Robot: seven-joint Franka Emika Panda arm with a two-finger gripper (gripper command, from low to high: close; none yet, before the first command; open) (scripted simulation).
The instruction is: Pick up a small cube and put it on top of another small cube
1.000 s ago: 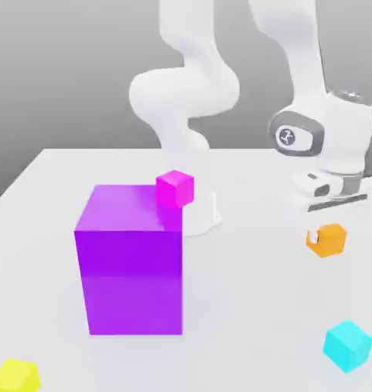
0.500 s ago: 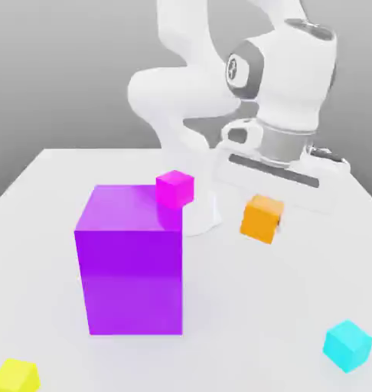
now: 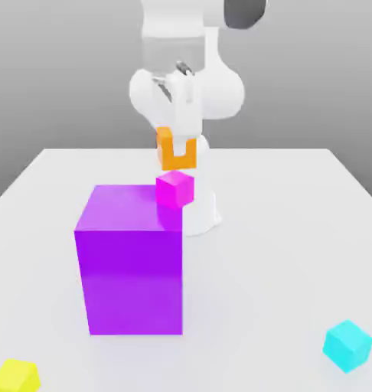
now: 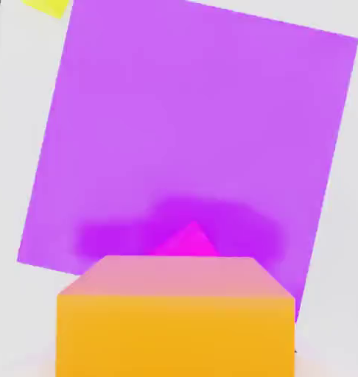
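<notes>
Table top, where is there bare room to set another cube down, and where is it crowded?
Free: the table on the exterior view's right, between the arm's base and the cyan cube; also the front strip between the yellow cube and the cyan one. Crowded: the purple block, where the pink cube sits under the orange cube.

yellow cube cut off; arm too

The big purple cube blocks passage at the small magenta cube's 7 o'clock. The white tabletop lies open toward 3 o'clock. The small orange cube hangs just above at 12.
</notes>
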